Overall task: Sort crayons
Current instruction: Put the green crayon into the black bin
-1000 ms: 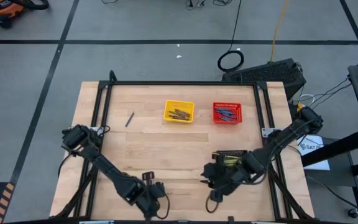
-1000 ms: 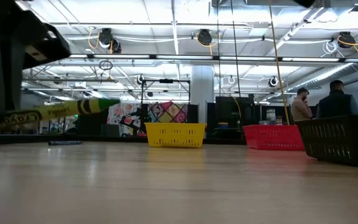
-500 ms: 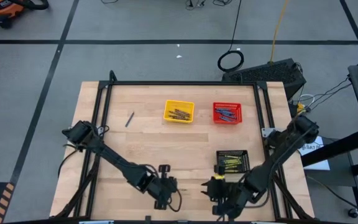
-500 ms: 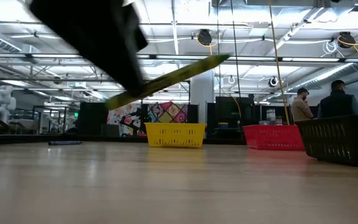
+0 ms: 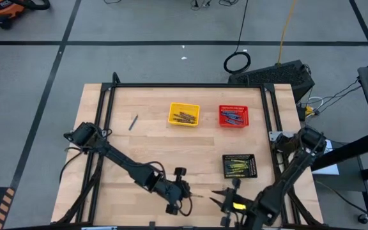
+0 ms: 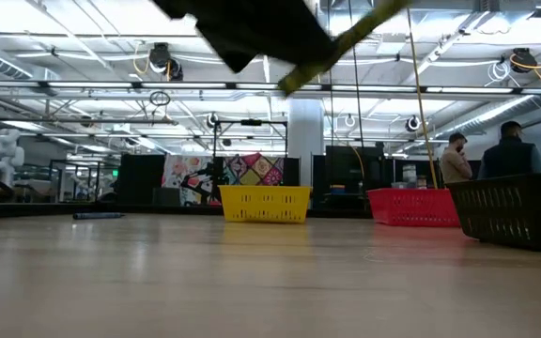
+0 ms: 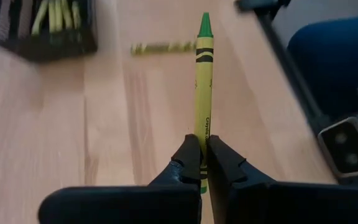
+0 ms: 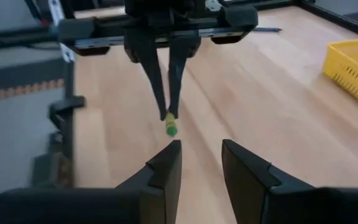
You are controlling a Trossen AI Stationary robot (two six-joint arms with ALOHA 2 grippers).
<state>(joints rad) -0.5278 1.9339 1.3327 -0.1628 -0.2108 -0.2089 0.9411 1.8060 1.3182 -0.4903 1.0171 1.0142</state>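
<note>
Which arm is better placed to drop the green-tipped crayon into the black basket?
Right. The left gripper is already shut on the yellow-green crayon, but the black basket is on the right arm's side; the right gripper is open and empty.

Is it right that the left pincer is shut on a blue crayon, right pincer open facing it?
Wrong colour. The left pincer is shut on a yellow-green crayon, as the left wrist view shows. The rest holds: the right pincer is open, facing it.

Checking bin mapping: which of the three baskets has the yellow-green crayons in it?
The black basket, at the table's right side nearest the right gripper. The yellow basket and the red basket sit side by side farther back and hold darker crayons.
</note>
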